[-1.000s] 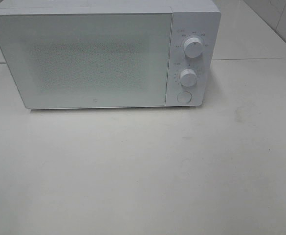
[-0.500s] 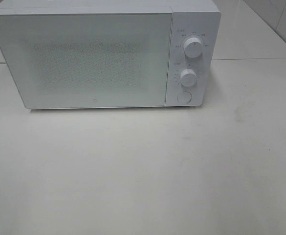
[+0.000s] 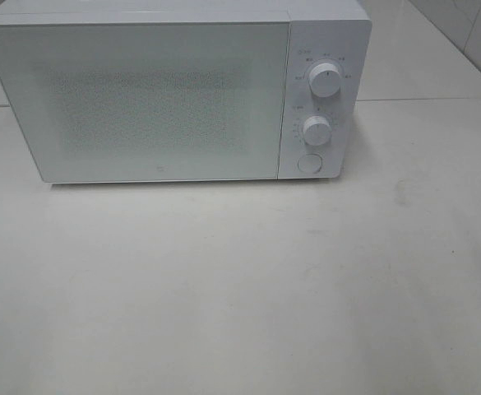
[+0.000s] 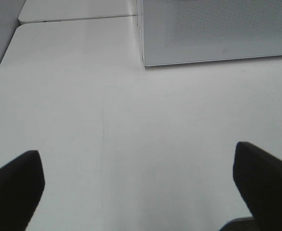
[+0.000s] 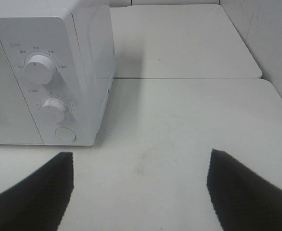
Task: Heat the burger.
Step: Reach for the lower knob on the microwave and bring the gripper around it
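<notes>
The burger is out of view in every frame. A white microwave point(image 3: 174, 90) stands at the back of the table with its door point(image 3: 141, 99) shut; its front corner point(image 4: 218, 31) shows in the left wrist view and its control side point(image 5: 44, 77) in the right wrist view. Neither arm appears in the exterior high view. My left gripper point(image 4: 138, 185) hangs over bare table short of the microwave, open, nothing between its dark fingers point(image 4: 13, 185). My right gripper point(image 5: 141, 190) is open too, empty, over the table near the microwave's right side.
The microwave panel carries two round knobs point(image 3: 326, 81) point(image 3: 316, 129) and a round button point(image 3: 309, 163). A seam point(image 3: 429, 99) splits the white tabletop behind. A grey wall point(image 5: 271, 33) rises to the right.
</notes>
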`<action>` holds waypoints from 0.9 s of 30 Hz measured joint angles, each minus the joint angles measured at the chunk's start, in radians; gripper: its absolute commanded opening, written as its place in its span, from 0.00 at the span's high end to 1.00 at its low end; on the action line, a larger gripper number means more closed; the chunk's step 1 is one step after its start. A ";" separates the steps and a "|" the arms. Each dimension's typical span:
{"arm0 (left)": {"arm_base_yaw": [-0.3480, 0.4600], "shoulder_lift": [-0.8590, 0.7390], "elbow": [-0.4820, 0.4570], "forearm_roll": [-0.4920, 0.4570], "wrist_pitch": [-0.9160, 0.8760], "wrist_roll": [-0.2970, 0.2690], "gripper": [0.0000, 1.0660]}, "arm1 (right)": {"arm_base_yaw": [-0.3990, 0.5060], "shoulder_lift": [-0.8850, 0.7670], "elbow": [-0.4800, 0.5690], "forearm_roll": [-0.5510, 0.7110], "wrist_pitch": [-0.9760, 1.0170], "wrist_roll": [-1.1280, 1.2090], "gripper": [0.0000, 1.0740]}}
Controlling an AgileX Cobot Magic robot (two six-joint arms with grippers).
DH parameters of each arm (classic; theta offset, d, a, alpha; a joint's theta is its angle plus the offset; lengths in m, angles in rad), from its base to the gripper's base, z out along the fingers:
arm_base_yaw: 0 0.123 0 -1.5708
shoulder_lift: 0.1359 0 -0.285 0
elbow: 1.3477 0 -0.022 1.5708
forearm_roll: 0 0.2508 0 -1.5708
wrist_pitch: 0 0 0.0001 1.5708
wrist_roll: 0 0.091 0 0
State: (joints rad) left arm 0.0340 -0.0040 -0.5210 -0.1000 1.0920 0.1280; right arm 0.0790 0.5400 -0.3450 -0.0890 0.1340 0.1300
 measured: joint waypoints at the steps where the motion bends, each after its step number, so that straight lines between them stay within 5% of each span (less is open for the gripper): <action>1: 0.000 0.000 0.000 0.000 0.000 0.000 0.06 | 0.000 0.052 0.005 0.000 -0.066 0.000 0.30; 27: 0.000 0.000 0.000 0.000 0.000 0.000 0.06 | 0.007 0.563 0.007 0.056 -0.800 -0.024 0.30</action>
State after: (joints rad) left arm 0.0340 -0.0040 -0.5210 -0.1000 1.0920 0.1280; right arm 0.0860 1.1030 -0.3380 -0.0330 -0.6660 0.1060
